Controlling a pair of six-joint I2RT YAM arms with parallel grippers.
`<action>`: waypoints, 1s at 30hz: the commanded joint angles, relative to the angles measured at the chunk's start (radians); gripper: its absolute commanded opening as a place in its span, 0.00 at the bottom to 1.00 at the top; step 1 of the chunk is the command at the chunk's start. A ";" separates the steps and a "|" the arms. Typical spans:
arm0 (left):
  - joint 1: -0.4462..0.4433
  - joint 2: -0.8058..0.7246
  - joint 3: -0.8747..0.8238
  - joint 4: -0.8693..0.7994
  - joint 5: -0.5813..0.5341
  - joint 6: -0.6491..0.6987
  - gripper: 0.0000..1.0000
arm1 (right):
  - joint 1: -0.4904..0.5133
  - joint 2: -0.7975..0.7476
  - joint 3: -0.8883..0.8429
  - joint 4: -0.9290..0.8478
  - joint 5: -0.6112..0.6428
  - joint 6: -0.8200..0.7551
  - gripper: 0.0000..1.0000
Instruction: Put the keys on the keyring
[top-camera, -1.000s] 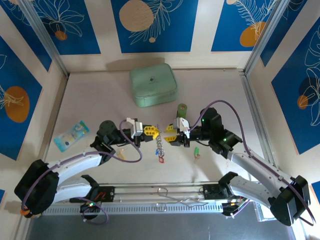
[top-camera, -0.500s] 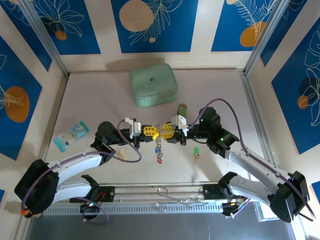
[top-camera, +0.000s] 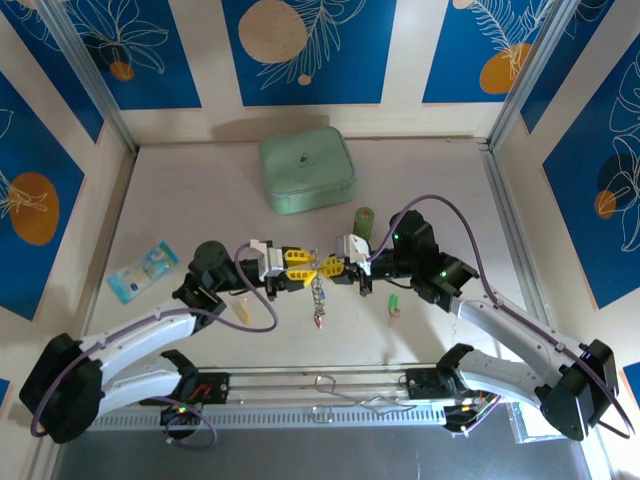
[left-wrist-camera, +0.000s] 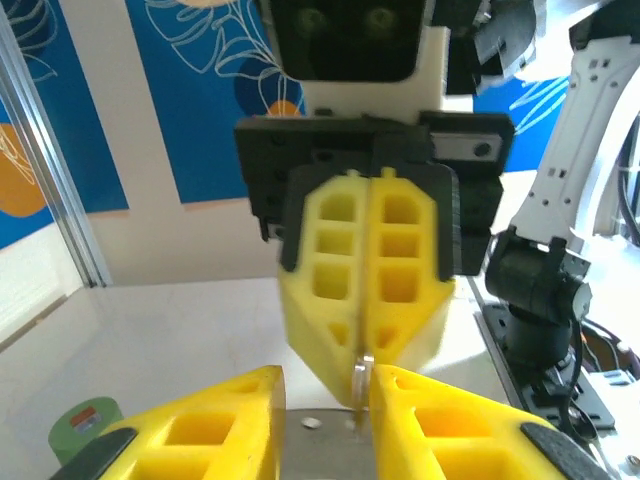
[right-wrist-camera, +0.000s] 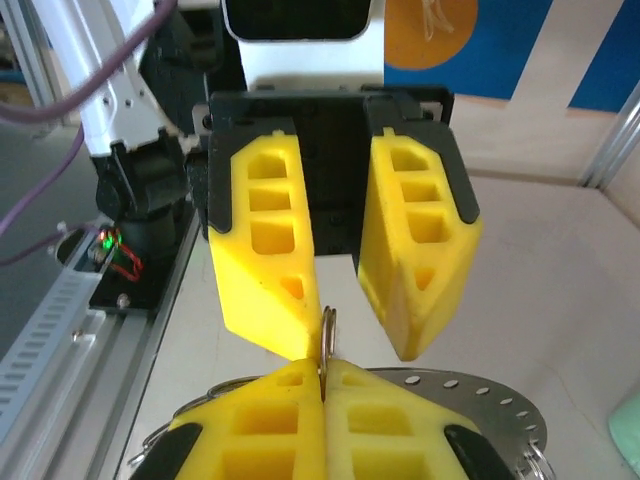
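The right gripper (top-camera: 328, 270) pinches the keyring (right-wrist-camera: 327, 322) edge-on, probably steadying it for threading, while the left gripper (top-camera: 306, 266), at its 9 o'clock, stands parted around it; a green key (top-camera: 393, 305) lies at 4 o'clock.

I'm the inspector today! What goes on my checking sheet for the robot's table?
Surface: pale table, no spills seen.
Job's things: keyring held between the end effectors, red key at its near end; green key lying on the table.
Clutter: mint case, green cylinder standing, blue packet.
End effectors: right end effector shut on the keyring; left end effector open, a finger on either side of it.
Cables: purple cables loop off both arms.
Surroundings: blue leaf-print walls, metal rail at the near edge.
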 joint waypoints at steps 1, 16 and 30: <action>-0.014 -0.049 0.072 -0.338 -0.025 0.201 0.28 | 0.004 0.018 0.108 -0.238 0.101 -0.160 0.00; -0.023 0.006 0.164 -0.476 -0.020 0.282 0.21 | 0.130 0.170 0.361 -0.520 0.282 -0.293 0.00; -0.033 0.025 0.168 -0.455 -0.037 0.284 0.16 | 0.181 0.231 0.399 -0.542 0.311 -0.273 0.00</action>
